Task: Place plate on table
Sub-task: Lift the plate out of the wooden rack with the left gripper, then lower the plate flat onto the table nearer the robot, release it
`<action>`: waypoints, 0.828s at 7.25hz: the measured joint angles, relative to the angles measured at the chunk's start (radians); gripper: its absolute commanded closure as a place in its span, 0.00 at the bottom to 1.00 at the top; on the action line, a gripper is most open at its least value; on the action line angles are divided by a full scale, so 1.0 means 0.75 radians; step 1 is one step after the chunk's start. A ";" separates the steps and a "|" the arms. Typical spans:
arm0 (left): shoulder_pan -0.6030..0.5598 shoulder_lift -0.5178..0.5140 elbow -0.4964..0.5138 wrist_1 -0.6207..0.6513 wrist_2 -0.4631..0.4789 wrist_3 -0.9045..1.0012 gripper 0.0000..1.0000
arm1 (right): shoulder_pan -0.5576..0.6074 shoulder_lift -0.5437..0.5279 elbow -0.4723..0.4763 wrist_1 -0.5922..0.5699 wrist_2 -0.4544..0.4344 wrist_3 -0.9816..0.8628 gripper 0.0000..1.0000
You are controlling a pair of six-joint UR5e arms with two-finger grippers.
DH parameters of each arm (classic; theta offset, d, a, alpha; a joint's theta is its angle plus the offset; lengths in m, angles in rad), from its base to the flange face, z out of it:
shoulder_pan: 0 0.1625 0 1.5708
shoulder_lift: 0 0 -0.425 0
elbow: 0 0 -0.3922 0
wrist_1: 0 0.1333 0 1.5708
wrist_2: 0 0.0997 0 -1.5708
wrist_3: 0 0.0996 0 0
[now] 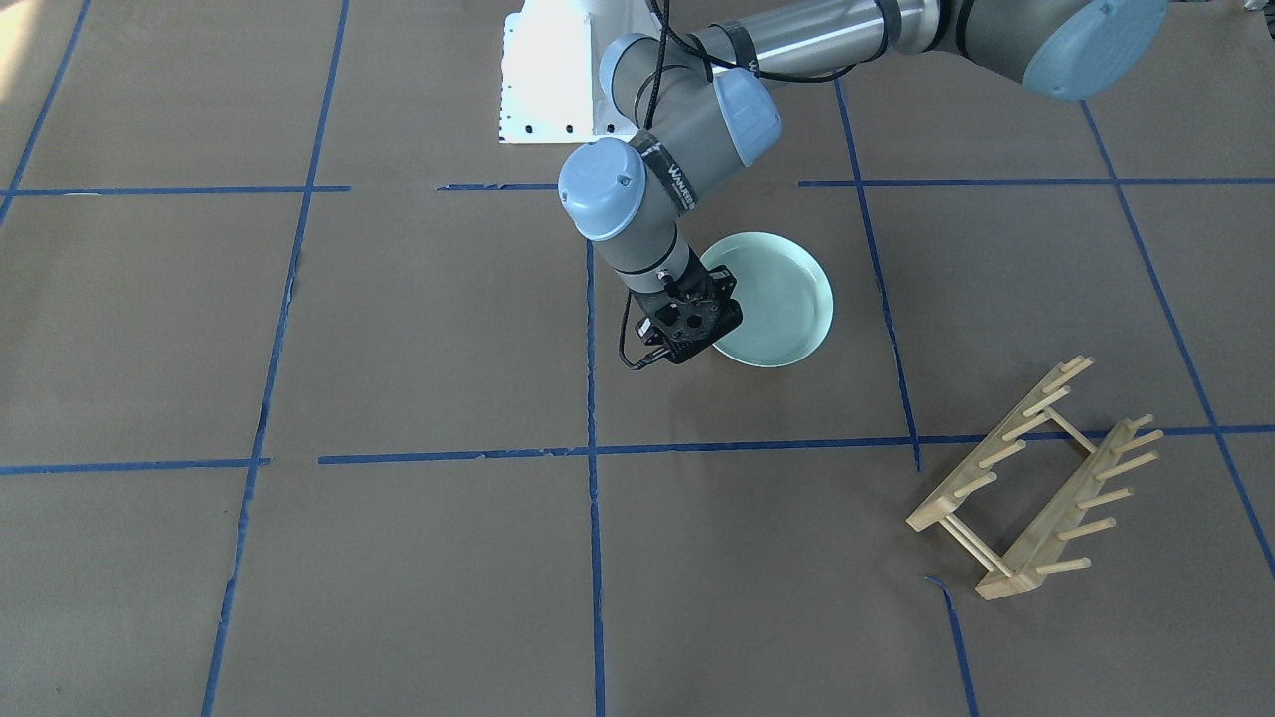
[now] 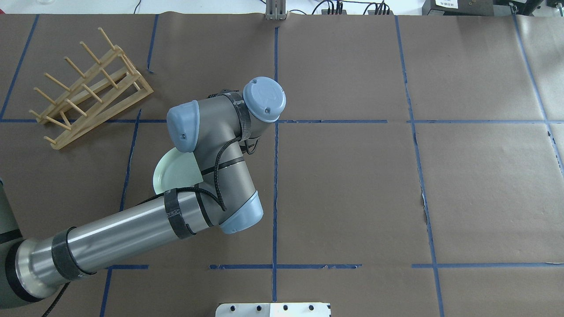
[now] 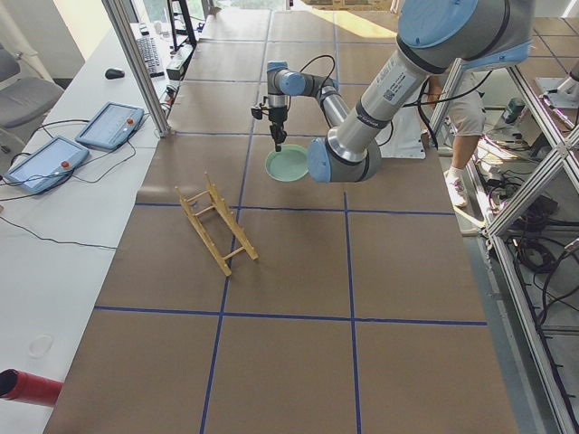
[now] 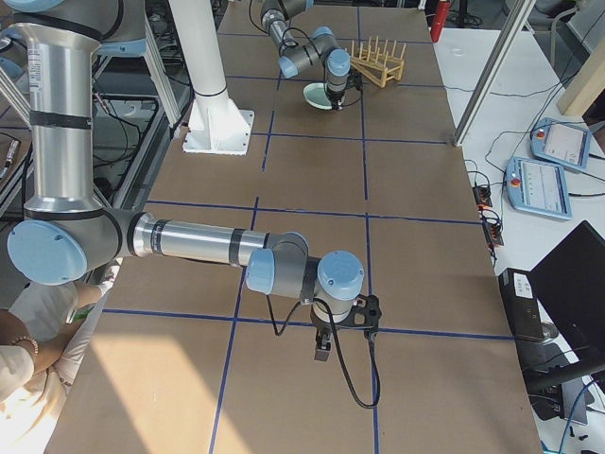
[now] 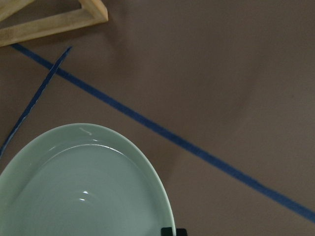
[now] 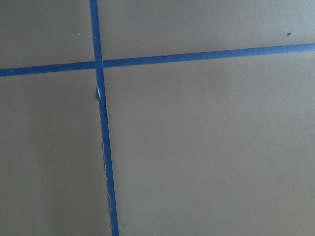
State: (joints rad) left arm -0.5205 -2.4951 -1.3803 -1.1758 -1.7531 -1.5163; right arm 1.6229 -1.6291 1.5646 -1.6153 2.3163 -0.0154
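The pale mint-green plate point(image 1: 782, 294) is held by its rim just above the brown-paper table point(image 1: 398, 329) near its middle. In the overhead view the left arm covers part of the plate point(image 2: 172, 171). My left gripper point(image 1: 702, 317) points down at the plate's rim. In the left wrist view its two dark fingertips point(image 5: 168, 231) sit close together at the edge of the plate point(image 5: 83, 191), so it looks shut on the rim. My right gripper point(image 4: 321, 352) shows only in the exterior right view, low over bare table; I cannot tell if it is open or shut.
The light wooden peg rack point(image 1: 1036, 478) stands empty on the robot's left, a short way from the plate; it also shows in the overhead view point(image 2: 88, 83). The white robot base point(image 1: 548, 80) is at the table's edge. Blue tape lines point(image 6: 101, 123) cross the paper.
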 measured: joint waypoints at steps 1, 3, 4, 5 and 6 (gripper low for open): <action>0.019 0.007 0.003 -0.001 0.002 -0.001 0.00 | 0.000 0.000 0.000 0.000 0.000 0.000 0.00; 0.026 0.048 -0.067 -0.040 0.002 0.011 0.00 | 0.000 0.000 0.000 0.000 0.000 0.000 0.00; -0.003 0.104 -0.181 -0.107 -0.002 0.052 0.00 | 0.000 0.000 0.000 0.000 0.000 0.000 0.00; -0.082 0.168 -0.325 -0.161 -0.015 0.171 0.00 | 0.000 0.000 0.000 0.000 0.000 0.000 0.00; -0.206 0.238 -0.454 -0.185 -0.068 0.350 0.00 | 0.000 0.000 0.000 0.000 0.000 0.000 0.00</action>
State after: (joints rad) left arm -0.6747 -2.3169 -1.7207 -1.3143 -1.8041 -1.2537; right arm 1.6229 -1.6291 1.5646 -1.6153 2.3163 -0.0154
